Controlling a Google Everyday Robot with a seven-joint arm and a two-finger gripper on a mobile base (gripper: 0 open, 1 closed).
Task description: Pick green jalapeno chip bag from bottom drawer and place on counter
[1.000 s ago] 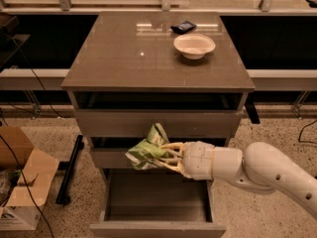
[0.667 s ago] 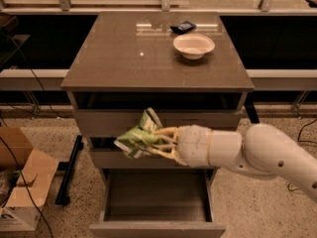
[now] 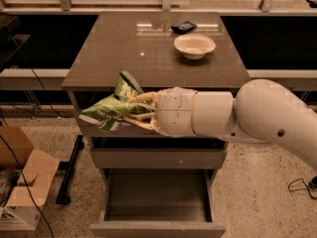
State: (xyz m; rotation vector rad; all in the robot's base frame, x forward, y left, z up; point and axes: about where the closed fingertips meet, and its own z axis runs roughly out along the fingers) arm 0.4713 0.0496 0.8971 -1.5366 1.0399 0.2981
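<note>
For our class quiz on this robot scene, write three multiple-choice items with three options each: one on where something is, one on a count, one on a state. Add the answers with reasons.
1. Where is the green jalapeno chip bag?
A) on the floor
B) in the pincer, in front of the cabinet at about the level of the counter front edge
C) in a cardboard box

2. How many things lie on the counter?
A) one
B) two
C) four

3. The bottom drawer is:
A) pulled open
B) shut
C) taken out of the cabinet

Answers:
1 B, the pincer's fingers are closed on the bag, which hangs in the air.
2 B, only a white bowl and a dark packet sit there.
3 A, its grey inside shows.
</note>
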